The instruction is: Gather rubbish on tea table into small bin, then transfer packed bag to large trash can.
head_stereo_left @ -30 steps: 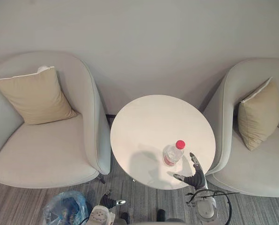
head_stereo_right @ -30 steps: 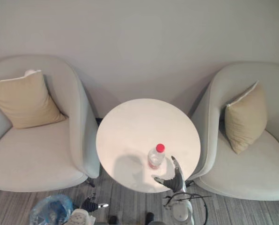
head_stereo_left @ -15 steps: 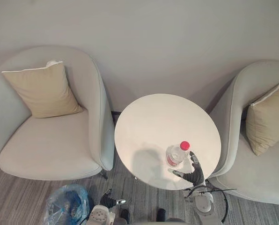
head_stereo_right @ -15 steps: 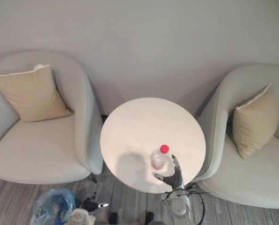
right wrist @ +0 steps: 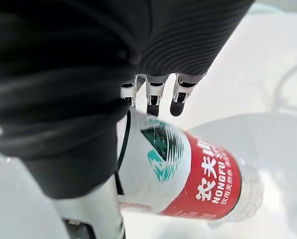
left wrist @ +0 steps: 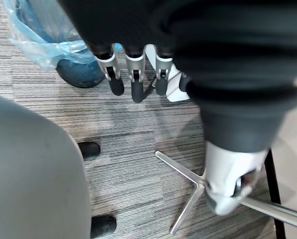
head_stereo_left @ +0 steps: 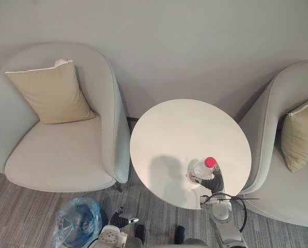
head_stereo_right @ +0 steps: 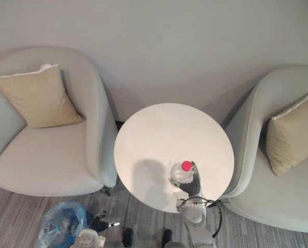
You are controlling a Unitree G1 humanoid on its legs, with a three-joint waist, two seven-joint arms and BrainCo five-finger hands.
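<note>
Plain grey wall (head_stereo_left: 195,41); striped grey carpet (head_stereo_left: 19,217); pale left armchair (head_stereo_left: 56,157) and right armchair (head_stereo_left: 278,194), tan cushions (head_stereo_left: 50,95) on both.

Left armchair (head_stereo_left: 61,155): pale grey, rounded shell back, fills left half of frame. Tan square cushion (head_stereo_left: 50,93) propped against its back, upper left; small white item (head_stereo_left: 63,63) peeks over cushion's top corner. Right armchair (head_stereo_left: 278,191): same make, cut by right edge of frame. Second tan cushion (head_stereo_left: 301,134) leans on its back, right edge, tilted. Plain grey wall (head_stereo_left: 185,41) across top, behind both chairs. Grey striped carpet floor (head_stereo_left: 19,212) along bottom, under chairs.
</note>
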